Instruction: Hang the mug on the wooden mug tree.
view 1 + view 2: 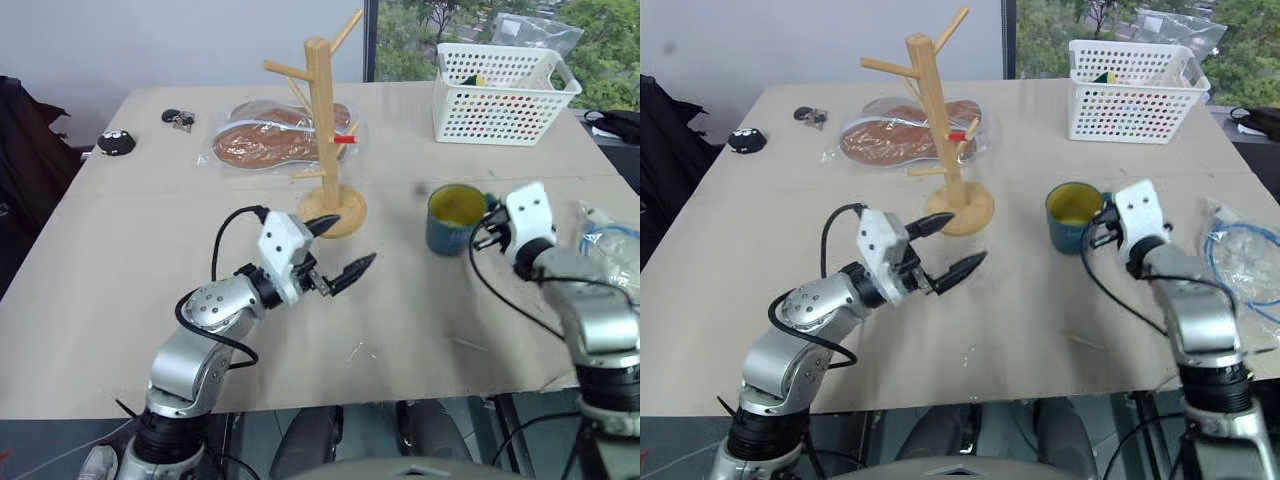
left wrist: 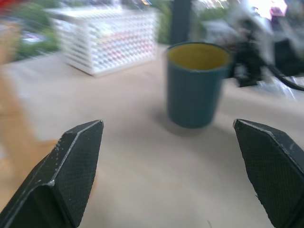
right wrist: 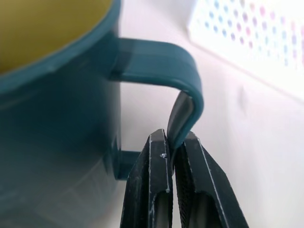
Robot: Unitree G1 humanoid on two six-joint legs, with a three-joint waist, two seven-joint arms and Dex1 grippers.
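Mug [image 1: 455,218]: on the table right of the mug tree [image 1: 327,130]; our right gripper [image 3: 172,156] pinches its handle, ready for hooking on a peg. Left gripper [image 1: 341,250]: fingers apart, empty, near the tree's base.

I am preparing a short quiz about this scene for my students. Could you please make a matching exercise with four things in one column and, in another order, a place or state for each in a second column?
Things:
1. mug
2. wooden mug tree
3. left gripper
4. white basket

Places or states:
A. open, holding nothing
B. at the far right of the table, near the window
C. held by its handle in the right gripper
D. upright on its round base, nothing hanging on its pegs

Pairs: 1-C, 2-D, 3-A, 4-B
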